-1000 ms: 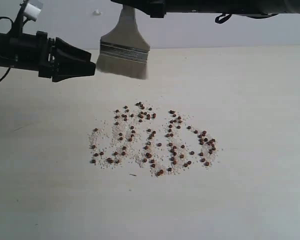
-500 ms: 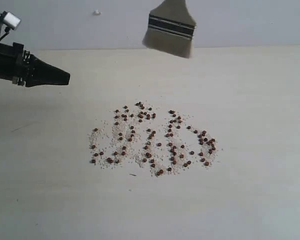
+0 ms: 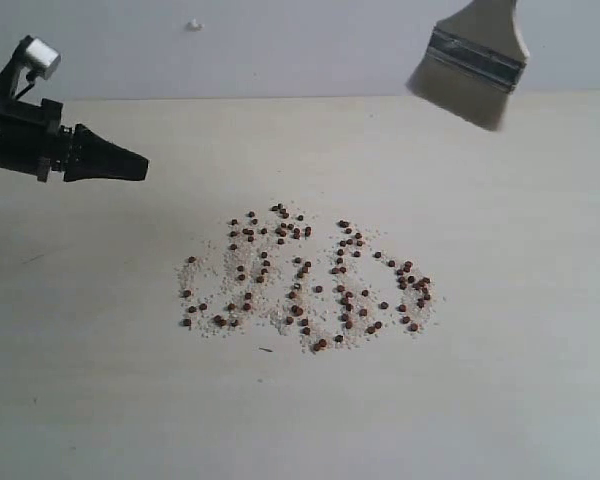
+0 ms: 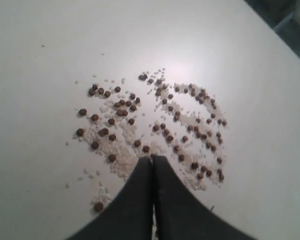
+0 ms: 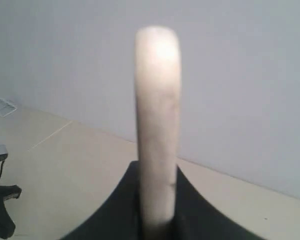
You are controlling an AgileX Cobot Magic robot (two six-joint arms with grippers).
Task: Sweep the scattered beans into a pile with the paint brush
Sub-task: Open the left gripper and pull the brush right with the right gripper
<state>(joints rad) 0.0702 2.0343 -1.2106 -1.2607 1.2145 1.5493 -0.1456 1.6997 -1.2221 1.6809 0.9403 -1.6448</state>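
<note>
The beans (image 3: 305, 280) lie spread in loose arcs on the pale table, mixed with whitish crumbs; the left wrist view shows the beans (image 4: 155, 125) just beyond my fingertips. The paint brush (image 3: 472, 70) hangs in the air at the upper right, bristles down and tilted, its handle running out of the top of the exterior view. My right gripper (image 5: 157, 200) is shut on the brush's wooden handle (image 5: 157, 100). My left gripper (image 3: 140, 166) hovers at the left, shut and empty, pointing toward the beans; its fingertips (image 4: 153, 160) are pressed together.
A light wall rises behind the table's far edge (image 3: 280, 97). A small white mark (image 3: 193, 24) sits on that wall. Bare tabletop surrounds the beans on all sides.
The brush has swung from the upper left across to the upper right, and the right arm has left the exterior view. The left gripper drew back to the left and its jaws closed.
</note>
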